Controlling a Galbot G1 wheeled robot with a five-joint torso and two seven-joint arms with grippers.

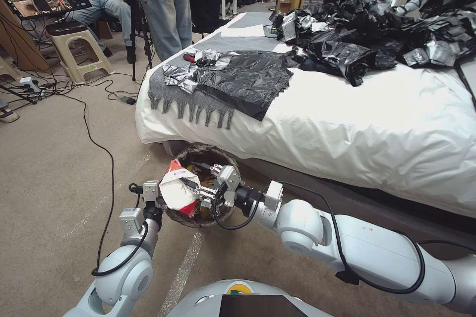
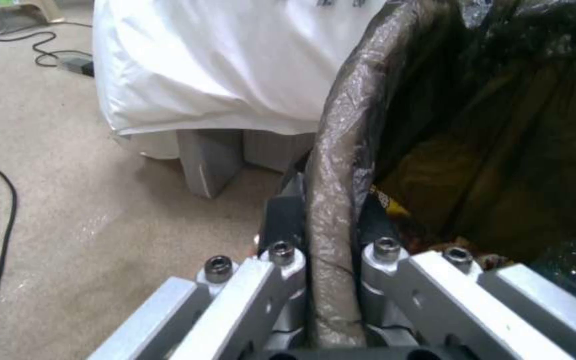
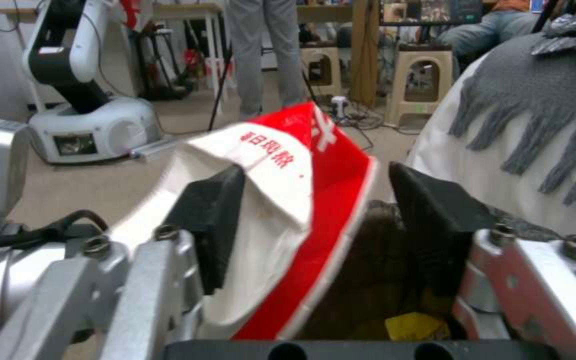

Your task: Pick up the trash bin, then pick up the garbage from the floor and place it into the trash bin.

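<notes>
Beige carpet (image 1: 59, 158) lies beside a white-covered bed (image 1: 372, 119); at the bed's edge one trash bin (image 1: 208, 156), lined with a dark bag, stands on the floor. Its rim (image 2: 331, 200) is clamped by the left pincer (image 2: 331, 260), fingers closed on either side of it. One red-and-white snack packet (image 3: 288, 200) is seen over the bin's mouth, between the fingers of the right pincer (image 1: 206, 189); these stand spread, one pad (image 3: 208, 225) touching the packet, the other apart from it. One yellow wrapper (image 3: 416, 326) lies inside the bin.
</notes>
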